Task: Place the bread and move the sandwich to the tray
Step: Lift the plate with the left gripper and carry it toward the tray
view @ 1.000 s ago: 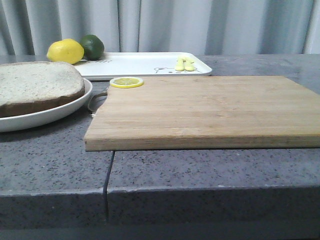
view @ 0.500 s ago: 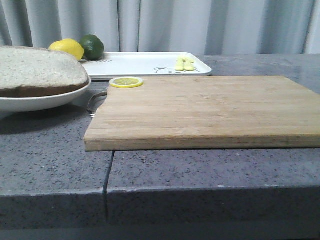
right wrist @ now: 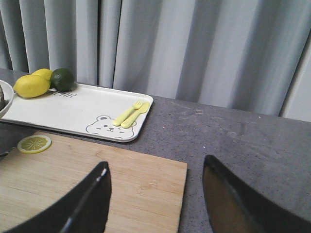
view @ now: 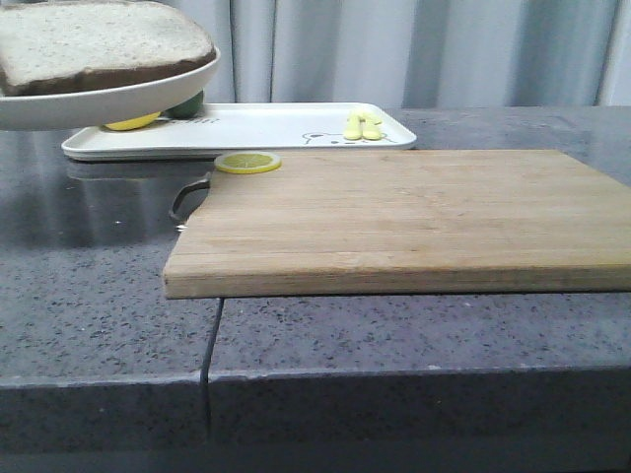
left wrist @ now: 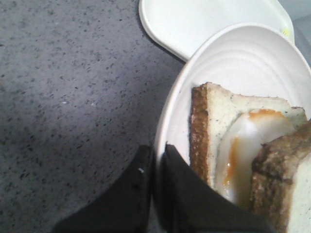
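The round white plate [view: 108,99] hangs in the air at the far left, above the near-left end of the white tray [view: 266,128]. On it lies the sandwich [view: 99,44]. The left wrist view shows its lower slice with the fried egg [left wrist: 252,141] and a thick bread slice [left wrist: 286,179] lying askew on top. My left gripper [left wrist: 156,154] is shut on the plate's rim [left wrist: 167,116]. My right gripper [right wrist: 155,179] is open and empty above the wooden board's [right wrist: 97,189] right end. The tray with its bear drawing [right wrist: 99,124] also shows in the right wrist view.
A wooden board [view: 414,217] fills the table's middle, a lemon slice [view: 247,162] at its far left corner. On the tray lie a yellow fork and spoon [view: 363,126], a lemon [right wrist: 31,85] and a lime [right wrist: 62,78]. Grey curtains hang behind.
The plate with the sandwich has risen off the table at the left and now hangs above the tray's near-left end. The board and the tray have not moved.
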Controlling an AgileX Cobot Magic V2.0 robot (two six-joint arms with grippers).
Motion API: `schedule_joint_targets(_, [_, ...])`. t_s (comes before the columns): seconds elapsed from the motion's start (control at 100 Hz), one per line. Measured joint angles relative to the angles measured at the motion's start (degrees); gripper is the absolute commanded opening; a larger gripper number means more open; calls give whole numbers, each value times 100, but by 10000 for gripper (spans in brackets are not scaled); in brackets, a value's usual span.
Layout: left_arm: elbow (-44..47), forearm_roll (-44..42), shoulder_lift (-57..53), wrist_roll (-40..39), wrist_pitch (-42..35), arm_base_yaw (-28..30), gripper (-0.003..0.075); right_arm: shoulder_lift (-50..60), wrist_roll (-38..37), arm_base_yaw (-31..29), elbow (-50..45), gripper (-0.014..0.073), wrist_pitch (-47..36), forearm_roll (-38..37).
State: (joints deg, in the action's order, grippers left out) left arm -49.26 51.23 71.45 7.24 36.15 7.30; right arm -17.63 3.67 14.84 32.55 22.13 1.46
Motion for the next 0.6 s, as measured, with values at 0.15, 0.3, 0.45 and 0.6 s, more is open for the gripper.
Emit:
schedule_joint_targets(0.15, [-622,63,567,87,206,0,-19,0,0,0,0,425,0,0])
schedule_joint_targets(0.3, [-1464,73,1248,96,551,0,-19,0,0,0,0,425,0,0])
schedule_joint_targets(0.45, [-2317,73,1936,96,867,0,-19,0,0,0,0,425,0,0])
schedule_joint_targets(0.6, [-3255,73,2616,96,1212,0,-19,0,0,0,0,425,0,0])
